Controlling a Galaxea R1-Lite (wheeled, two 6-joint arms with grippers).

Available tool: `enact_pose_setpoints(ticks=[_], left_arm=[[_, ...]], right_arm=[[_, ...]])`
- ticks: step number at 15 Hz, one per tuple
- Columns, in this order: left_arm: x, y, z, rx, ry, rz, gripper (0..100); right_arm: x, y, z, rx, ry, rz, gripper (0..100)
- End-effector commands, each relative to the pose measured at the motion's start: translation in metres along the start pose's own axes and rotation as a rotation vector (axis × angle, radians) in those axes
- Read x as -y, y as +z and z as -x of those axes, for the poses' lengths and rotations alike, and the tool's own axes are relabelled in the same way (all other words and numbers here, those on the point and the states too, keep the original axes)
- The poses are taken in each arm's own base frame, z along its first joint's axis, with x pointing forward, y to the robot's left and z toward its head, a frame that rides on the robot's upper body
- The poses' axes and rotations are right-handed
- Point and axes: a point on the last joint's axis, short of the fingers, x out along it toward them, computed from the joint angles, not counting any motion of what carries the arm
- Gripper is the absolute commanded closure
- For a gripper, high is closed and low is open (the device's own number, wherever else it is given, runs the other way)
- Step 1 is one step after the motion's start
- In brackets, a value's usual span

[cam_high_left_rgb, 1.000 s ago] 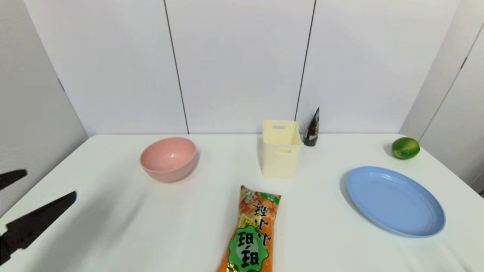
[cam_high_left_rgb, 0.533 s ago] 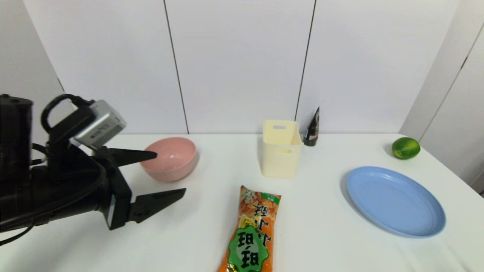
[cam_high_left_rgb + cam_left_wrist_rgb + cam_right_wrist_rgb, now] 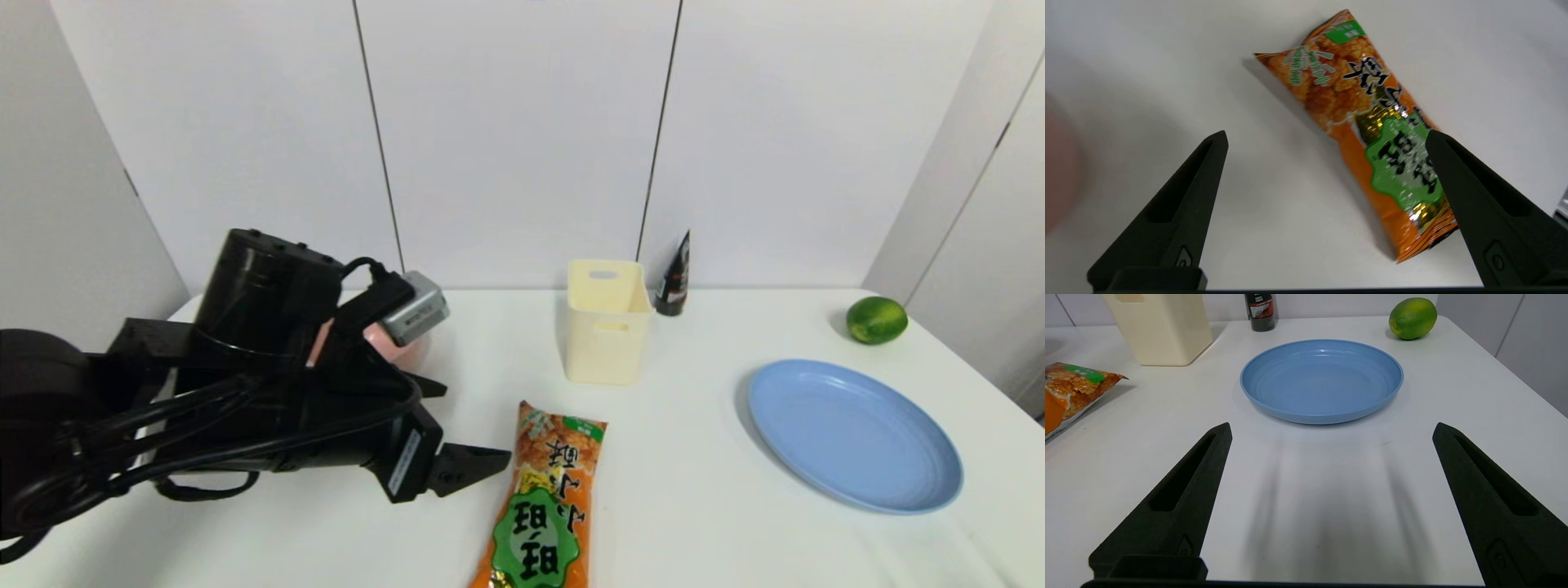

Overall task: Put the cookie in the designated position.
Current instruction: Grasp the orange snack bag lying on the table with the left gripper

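Observation:
The cookie (image 3: 543, 498) is a long orange packet with a green badge, lying flat at the table's front centre and running off the head view's near edge. My left gripper (image 3: 476, 423) hovers open just left of the packet's far end, touching nothing. In the left wrist view the cookie (image 3: 1372, 122) lies slantwise on the table beyond the left gripper (image 3: 1326, 134), overlapping one finger (image 3: 1478, 212). My right gripper (image 3: 1331, 426) is out of the head view; its wrist view shows it open and empty low over the table, with the cookie (image 3: 1069, 392) off to one side.
The left arm hides most of a pink bowl (image 3: 384, 339). A cream bin (image 3: 608, 322) stands behind the cookie, with a dark bottle (image 3: 673, 278) beside it. A blue plate (image 3: 853, 433) lies at the right and a lime (image 3: 876, 319) at the far right corner.
My left arm has swung in from the left edge toward the cookie and now covers the pink bowl. The cookie and the other objects have stayed put.

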Motion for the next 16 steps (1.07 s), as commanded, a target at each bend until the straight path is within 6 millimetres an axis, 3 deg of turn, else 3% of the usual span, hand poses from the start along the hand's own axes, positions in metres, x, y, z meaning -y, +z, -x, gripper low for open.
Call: enact_pose_setpoints(ticks=[1, 10, 16], left_arm=[[0.022, 0.012, -0.044, -0.093, 0.07, 0.105, 0], [0.047, -0.011, -0.09, -0.316, 0.158, 0.151, 0], [0.058, -0.008, -0.114, -0.38, 0.142, 0.129, 0]], right_arm=[[0.0, 0.0, 0.0, -0.002, 0.001, 0.0, 0], [0.0, 0.0, 0.0, -0.002, -0.001, 0.0, 0], [0.0, 0.0, 0.0, -0.002, -0.001, 0.0, 0]])
